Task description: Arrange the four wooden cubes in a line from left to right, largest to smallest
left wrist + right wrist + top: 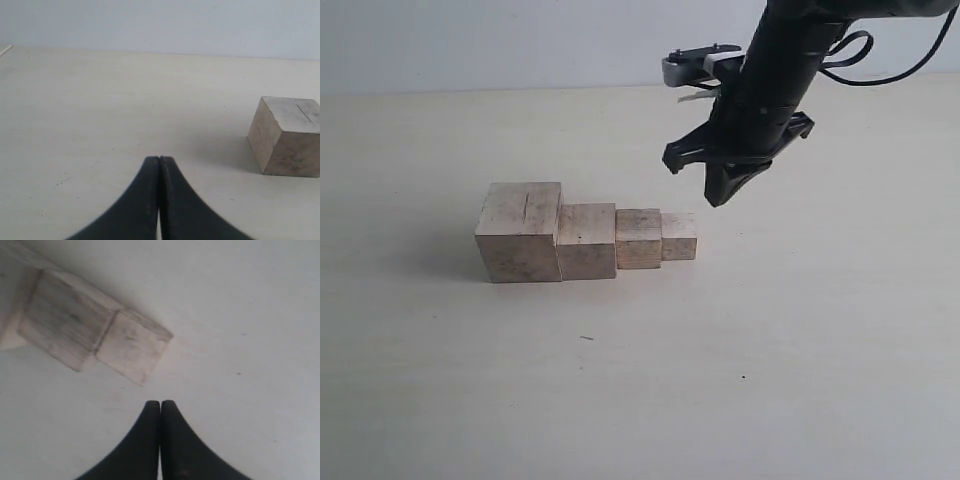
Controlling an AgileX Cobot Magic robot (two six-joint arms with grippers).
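Firstly, in the exterior view the four wooden cubes stand on the pale table [770,350] in one straight row, each one touching its neighbour. The large cube [520,232], with a thin dark crack on its top, is at the left end. Next to it come the second cube [587,241], then the slightly smaller third cube [639,238], and the small cube [679,236] is at the right end. The right gripper [718,195] hangs in the air above the table, behind the right end of the row and a little to the right of it. It is near the small cube but touches no cube. Its two black fingers are pressed together into one point and nothing is between them. Next, in the left wrist view the left gripper [159,159] is clenched too, the fingertips meeting with only a thin line between them, and it is empty. The large cube stands on the table ahead and to one side, well apart from this gripper. Finally, in the right wrist view the fingertips of the right gripper are tightly together. The small cube and the third cube lie below and ahead of them, side against side, and apart from the fingers.
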